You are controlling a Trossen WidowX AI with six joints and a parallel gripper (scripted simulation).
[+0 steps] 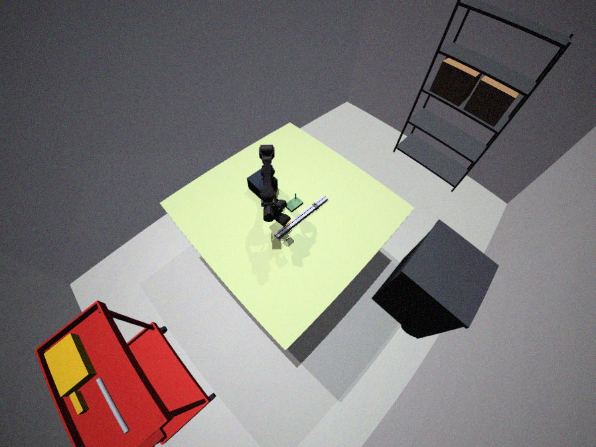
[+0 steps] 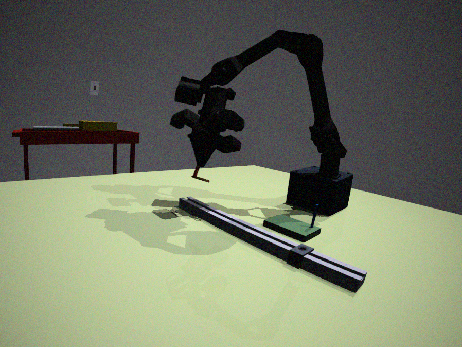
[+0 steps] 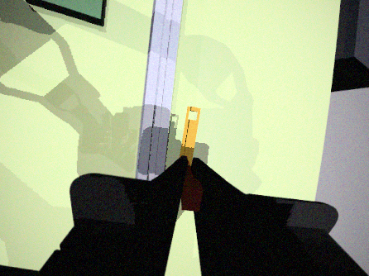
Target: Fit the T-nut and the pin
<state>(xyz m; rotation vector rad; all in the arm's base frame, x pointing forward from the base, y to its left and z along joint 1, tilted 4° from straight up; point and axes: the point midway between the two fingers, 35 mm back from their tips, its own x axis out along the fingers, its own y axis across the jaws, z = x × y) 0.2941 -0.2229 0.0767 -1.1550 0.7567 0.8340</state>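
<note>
The jaws are clamped on the orange handle (image 2: 196, 171) (image 3: 192, 192), likely so the brass T-nut (image 2: 201, 179) (image 3: 190, 132), hanging below them in the air, can tip into the slot. Below: one rail (image 1: 302, 216) (image 2: 238, 230) (image 3: 160, 81), one bracket (image 1: 315, 205) (image 2: 300, 254), one tray (image 1: 294, 203) (image 2: 289, 226) (image 3: 79, 7), one pin (image 1: 295, 196) (image 2: 314, 215) (upright, handy for gripping).

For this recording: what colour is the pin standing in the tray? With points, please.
The pin (image 1: 295, 196) (image 2: 314, 215) is dark blue; it shows best in the exterior view.
</note>
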